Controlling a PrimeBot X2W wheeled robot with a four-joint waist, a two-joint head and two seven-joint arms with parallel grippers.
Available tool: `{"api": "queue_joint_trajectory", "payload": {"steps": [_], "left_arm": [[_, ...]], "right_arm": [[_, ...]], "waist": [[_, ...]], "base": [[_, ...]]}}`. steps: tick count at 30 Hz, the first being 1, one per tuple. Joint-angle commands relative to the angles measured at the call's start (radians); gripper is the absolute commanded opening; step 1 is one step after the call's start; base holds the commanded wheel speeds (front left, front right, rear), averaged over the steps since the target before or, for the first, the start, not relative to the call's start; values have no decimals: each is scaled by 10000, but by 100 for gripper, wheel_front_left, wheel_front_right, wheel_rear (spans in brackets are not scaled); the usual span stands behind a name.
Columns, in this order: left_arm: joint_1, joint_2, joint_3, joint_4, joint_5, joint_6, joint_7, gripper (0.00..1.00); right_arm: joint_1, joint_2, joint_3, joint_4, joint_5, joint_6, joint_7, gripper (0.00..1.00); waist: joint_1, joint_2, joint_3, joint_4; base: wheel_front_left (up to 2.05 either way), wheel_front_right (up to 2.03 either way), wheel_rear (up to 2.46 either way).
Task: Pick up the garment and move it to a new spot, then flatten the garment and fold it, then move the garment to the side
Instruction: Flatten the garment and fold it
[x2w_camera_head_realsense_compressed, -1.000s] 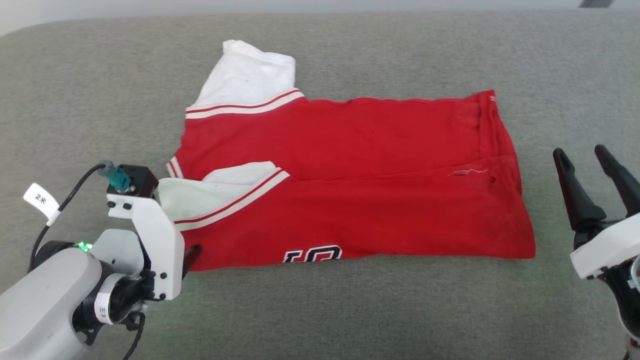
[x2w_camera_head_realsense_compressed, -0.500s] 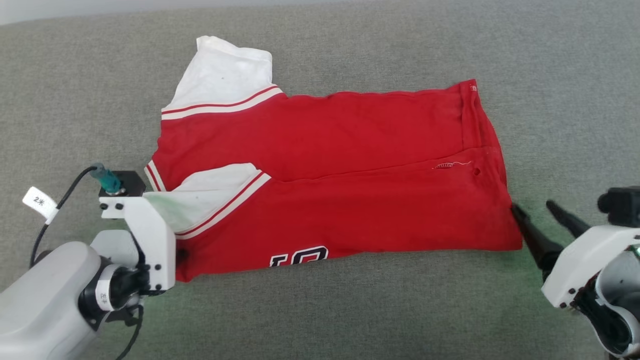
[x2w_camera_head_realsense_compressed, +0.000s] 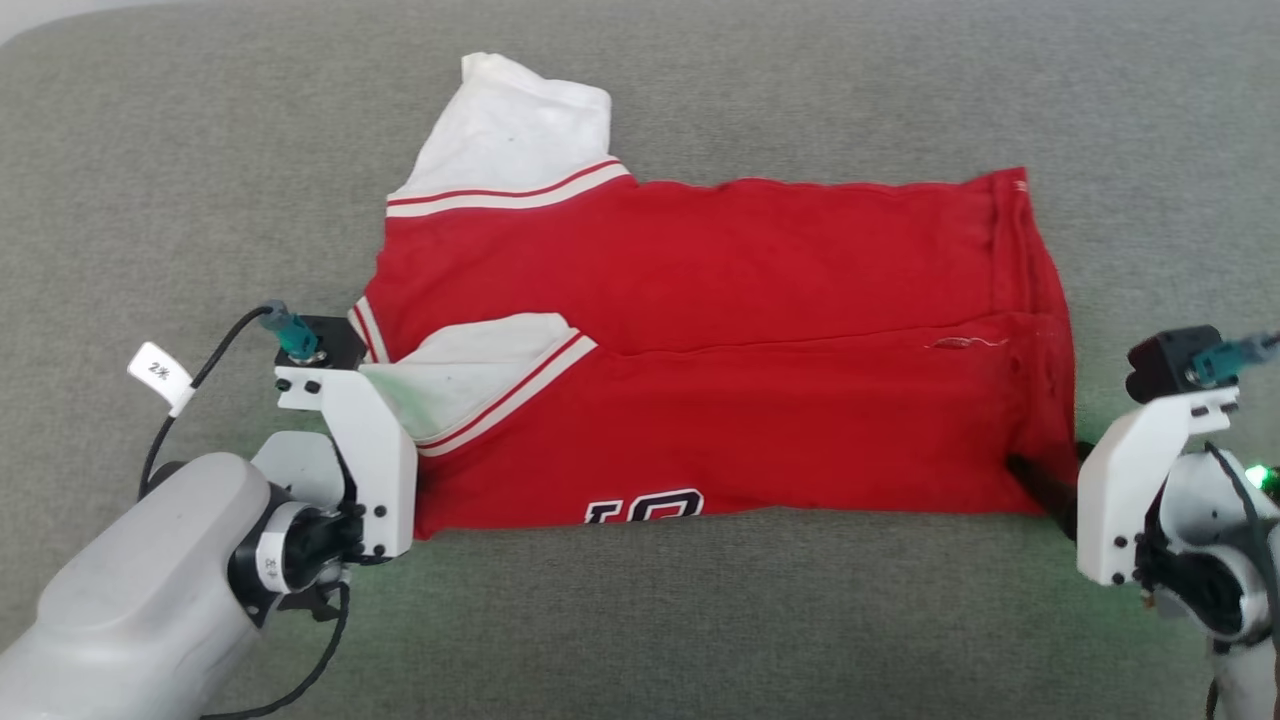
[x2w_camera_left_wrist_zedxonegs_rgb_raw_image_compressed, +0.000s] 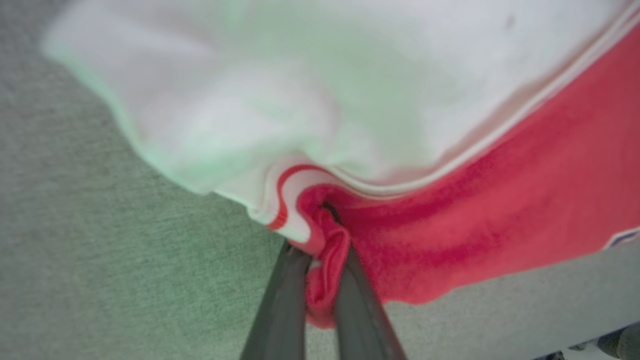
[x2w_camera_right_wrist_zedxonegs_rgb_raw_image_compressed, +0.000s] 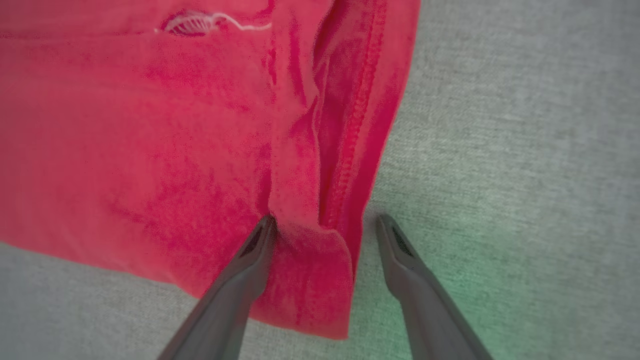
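Red jersey garment, white sleeves with striped trim, folded lengthwise, partial black lettering at its near edge; lies flat at the middle of the grey fabric surface; left gripper pressed together, pinching the near left corner; right gripper spread, straddling the near right corner's hem.

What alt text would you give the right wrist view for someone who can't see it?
The open right tool straddles a hemmed corner of the red garment: one dark finger over the cloth, the other on the grey fabric surface beside it.
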Motion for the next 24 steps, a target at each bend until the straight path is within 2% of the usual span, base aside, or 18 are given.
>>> {"api": "queue_joint_trajectory", "payload": {"steps": [1,2,3,8,14,19,24], "left_arm": [[237,-405,-301,195,136,-114,-12,0],[184,-477,-293,240,141,-121,-54,0],[148,-541,-285,287,136,-163,-100,0],[175,-545,-189,533,42,-229,-253,0],[343,-53,80,33,-220,-65,-96,0],[502,677,289,-1190,-277,532,191,0],[980,1486,389,-2806,-323,1361,526,0]], "right_arm": [[174,104,347,469,38,0,419,100],[135,57,503,594,69,0,584,44],[72,-22,590,692,52,1,656,0],[-153,-309,664,667,396,-2,853,0],[-153,-842,334,-379,844,-2,1252,0],[180,-1129,-87,-1391,1147,-2,1788,0],[807,-1295,-556,-2536,1515,-3,2537,0]], "waist": [[0,-1,52,97],[0,-1,72,149],[0,-1,92,201],[0,-1,100,358],[0,-1,-64,452],[0,-1,-217,558],[0,-1,-282,657]], "base": [[0,0,0],[0,0,0],[0,0,0],[0,0,0],[0,0,0],[0,0,0],[0,0,0]]}}
